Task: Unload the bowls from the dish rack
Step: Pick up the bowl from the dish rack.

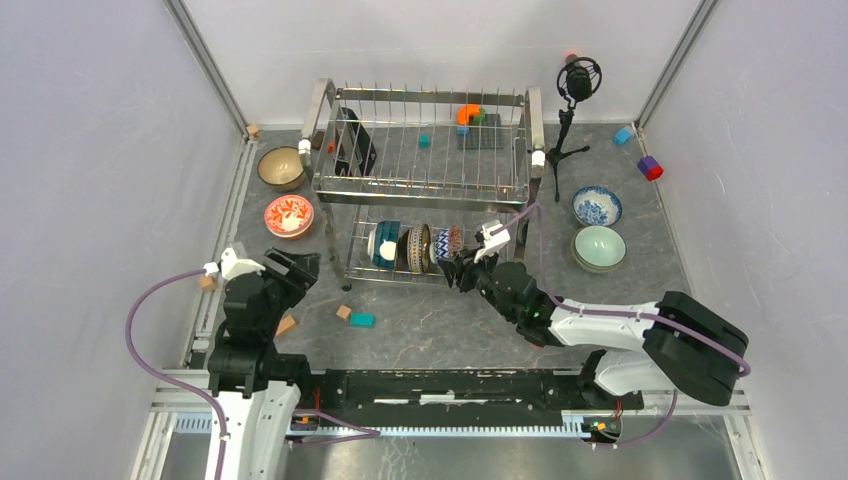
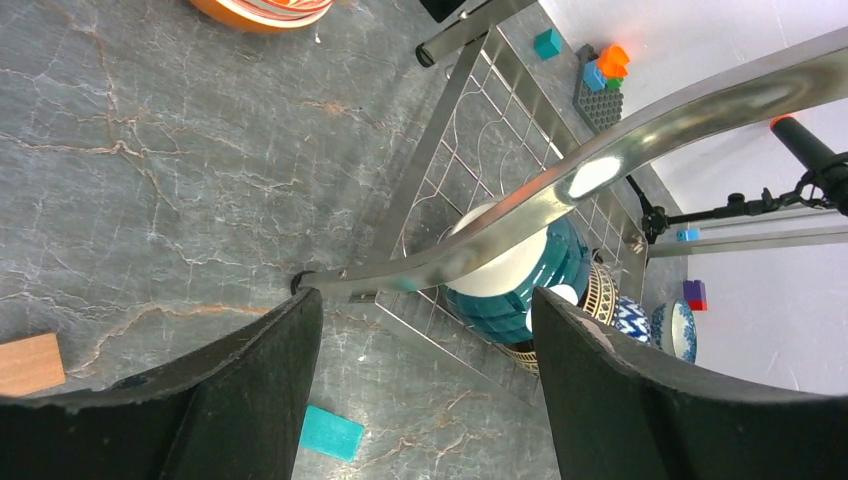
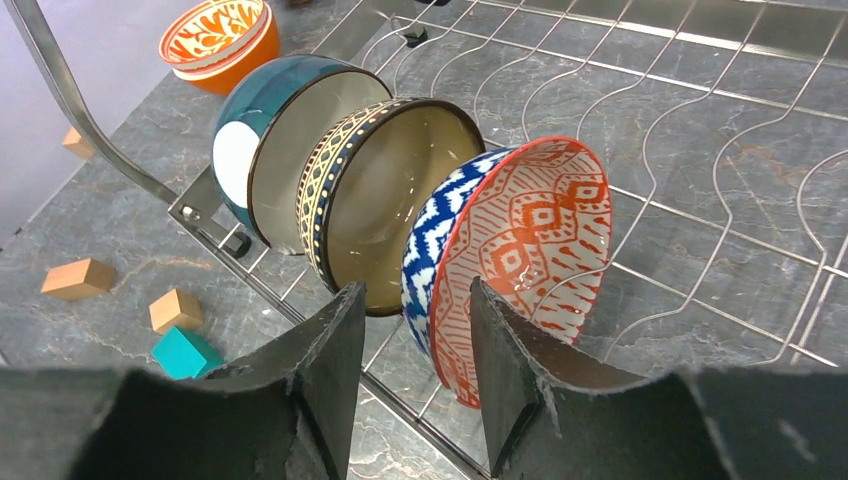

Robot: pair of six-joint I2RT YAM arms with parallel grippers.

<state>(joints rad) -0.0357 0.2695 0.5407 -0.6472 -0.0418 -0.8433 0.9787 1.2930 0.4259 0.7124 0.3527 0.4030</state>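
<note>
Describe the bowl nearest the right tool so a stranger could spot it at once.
Find the biggest thing, the large shiny steel wire dish rack; on its lower tier three bowls stand on edge in a row. Take the rightmost, the blue-and-white zigzag bowl. Unlike the teal bowl and the gold-patterned, dark-rimmed bowl beside it, its inside carries an orange-red pattern.
</note>
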